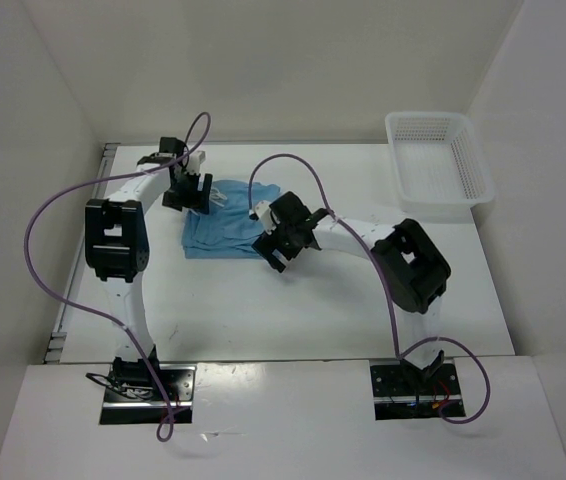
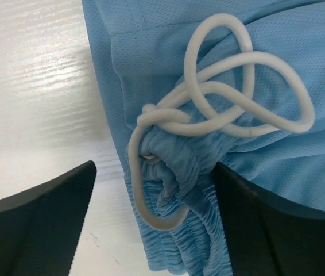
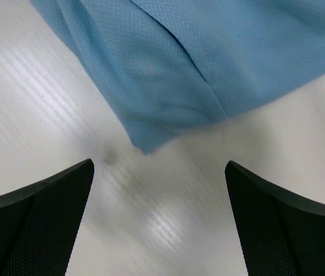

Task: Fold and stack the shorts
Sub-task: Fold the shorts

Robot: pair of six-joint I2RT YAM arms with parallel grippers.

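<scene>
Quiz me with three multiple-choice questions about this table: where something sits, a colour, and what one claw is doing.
1. The basket sits at the table's: A far right corner; B near left corner; C centre.
2. The cord on the shorts is: A red; B white; C black.
3. The right gripper is: A shut on cloth; B shut on the basket; C open, empty.
Answers: 1 A, it stands at the far right in the top view. 2 B, white loops lie on blue fabric. 3 C, its jaws stand apart with nothing between them.
</scene>
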